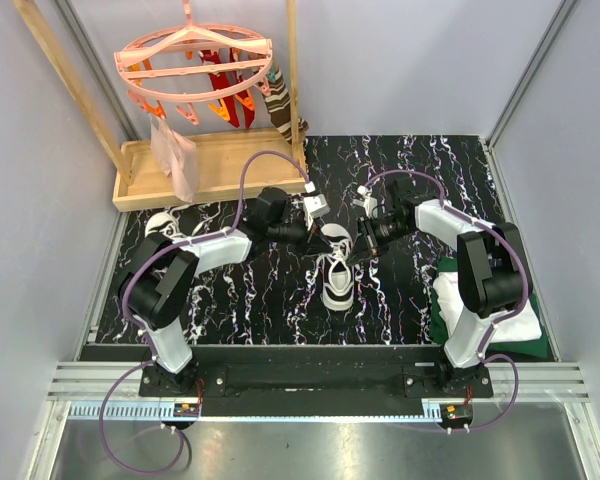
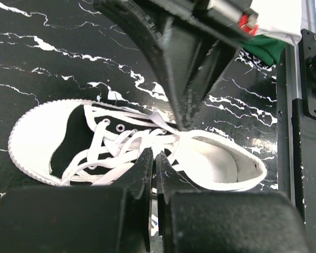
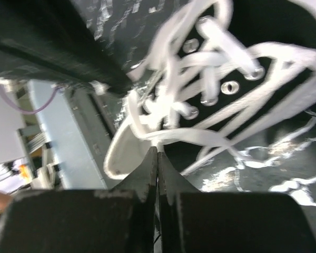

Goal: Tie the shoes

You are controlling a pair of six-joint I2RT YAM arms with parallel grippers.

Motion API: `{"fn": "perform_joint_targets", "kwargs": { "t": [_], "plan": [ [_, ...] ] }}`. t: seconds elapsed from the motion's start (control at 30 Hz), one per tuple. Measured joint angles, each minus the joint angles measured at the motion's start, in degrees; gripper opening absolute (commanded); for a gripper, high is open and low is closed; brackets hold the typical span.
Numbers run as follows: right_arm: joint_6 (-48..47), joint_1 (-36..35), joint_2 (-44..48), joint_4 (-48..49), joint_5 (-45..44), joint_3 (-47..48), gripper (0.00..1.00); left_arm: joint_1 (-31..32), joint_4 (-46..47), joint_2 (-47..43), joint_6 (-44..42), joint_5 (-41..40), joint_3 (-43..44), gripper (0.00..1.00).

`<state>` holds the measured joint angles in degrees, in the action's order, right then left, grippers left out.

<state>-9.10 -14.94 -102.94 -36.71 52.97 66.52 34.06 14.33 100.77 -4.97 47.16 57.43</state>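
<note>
One shoe (image 1: pixel 338 285), black canvas with a white toe cap, lies mid-table with its toe toward the far edge. In the left wrist view the shoe (image 2: pixel 37 132) has its toe cap at the left, and loose white laces (image 2: pixel 121 142) cross its tongue. My left gripper (image 1: pixel 329 240) (image 2: pixel 154 157) is shut at the shoe's side, its tips pinching a lace. My right gripper (image 1: pixel 358 247) (image 3: pixel 157 150) is shut on a lace (image 3: pixel 200 138) just beside the shoe (image 3: pixel 274 95). The other shoe (image 1: pixel 163 222) sits far left, half hidden behind my left arm.
A wooden tray (image 1: pixel 210 165) with a frame stands at the back left. From the frame hang a pink peg hanger (image 1: pixel 195 60) and a dark striped sock (image 1: pixel 277 100). A folded white-and-green cloth (image 1: pixel 490 300) (image 2: pixel 268 45) lies at the right edge.
</note>
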Motion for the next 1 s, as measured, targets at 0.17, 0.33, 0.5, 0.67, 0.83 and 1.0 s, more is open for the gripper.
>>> {"fn": "perform_joint_targets", "kwargs": {
  "t": [0.17, 0.33, 0.5, 0.67, 0.83, 1.0],
  "plan": [
    [-0.9, 0.0, 0.28, -3.72, 3.65, 0.83, 0.26, 0.0, -2.49, 0.57, -1.46, -0.26, 0.74, 0.02],
    [2.67, 0.0, 0.55, -2.67, 2.03, 3.93, 0.36, 0.0, -4.59, 0.68, -2.64, -0.48, 0.76, 0.02],
    [8.68, -0.07, 1.29, 1.64, -0.94, 4.81, 0.39, 0.0, -5.27, 0.68, -3.28, -0.52, 0.76, 0.03],
    [10.71, -0.37, 1.31, 4.52, -1.31, 4.85, 0.4, 0.0, -5.33, 0.7, -4.09, -0.48, 0.83, 0.04],
    [11.85, -1.62, 1.31, 5.84, -1.29, 4.85, 0.38, 0.0, -5.29, 0.72, -4.33, -0.46, 1.09, 0.04],
    [12.66, -3.96, 1.31, 6.49, -1.33, 4.85, 0.38, 0.0, -5.31, 0.72, -4.52, -0.46, 1.09, 0.04]
  ]
}}
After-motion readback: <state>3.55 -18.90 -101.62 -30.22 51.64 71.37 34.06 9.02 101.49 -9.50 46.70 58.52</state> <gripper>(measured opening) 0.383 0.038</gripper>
